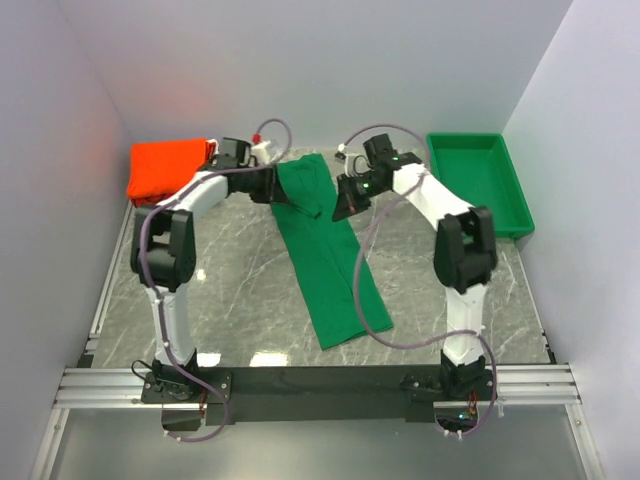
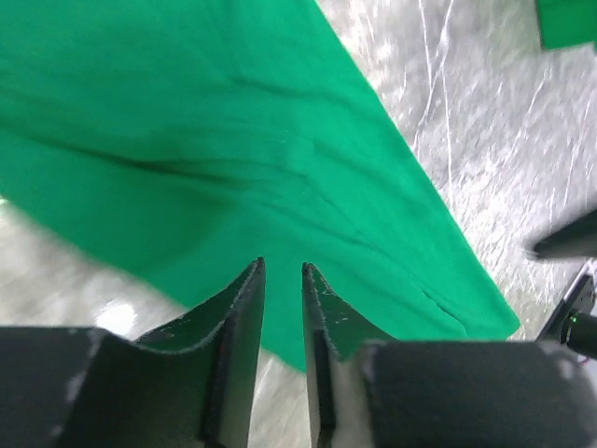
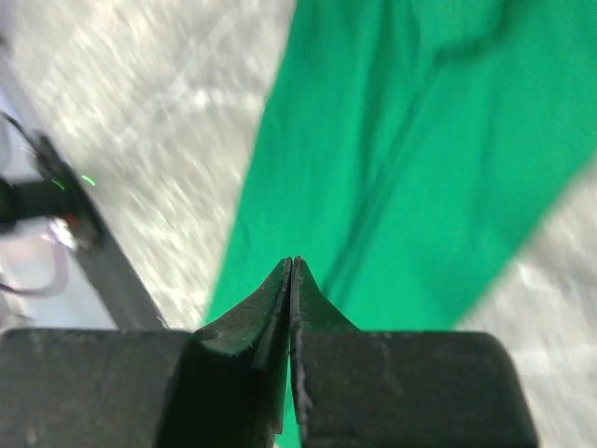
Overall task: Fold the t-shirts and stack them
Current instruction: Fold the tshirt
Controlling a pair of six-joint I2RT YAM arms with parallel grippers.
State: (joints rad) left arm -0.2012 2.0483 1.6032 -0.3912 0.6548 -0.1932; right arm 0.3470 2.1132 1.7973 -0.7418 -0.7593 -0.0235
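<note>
A dark green t-shirt [image 1: 330, 270] lies as a long narrow strip on the marble table, running from the back middle toward the front right. Its far end is bunched and folded over. It also shows in the left wrist view [image 2: 233, 140] and in the right wrist view [image 3: 420, 140]. A folded orange-red t-shirt [image 1: 165, 168] lies at the back left corner. My left gripper [image 1: 272, 186] hovers at the left edge of the green shirt's far end, its jaws [image 2: 282, 266] narrowly open and empty. My right gripper [image 1: 343, 205] is at the shirt's right edge, jaws [image 3: 294, 259] pressed together with no cloth between them.
A rigid green plastic tray [image 1: 478, 180] stands at the back right against the wall. White walls close in the table at the left, back and right. A metal rail runs along the near edge by the arm bases.
</note>
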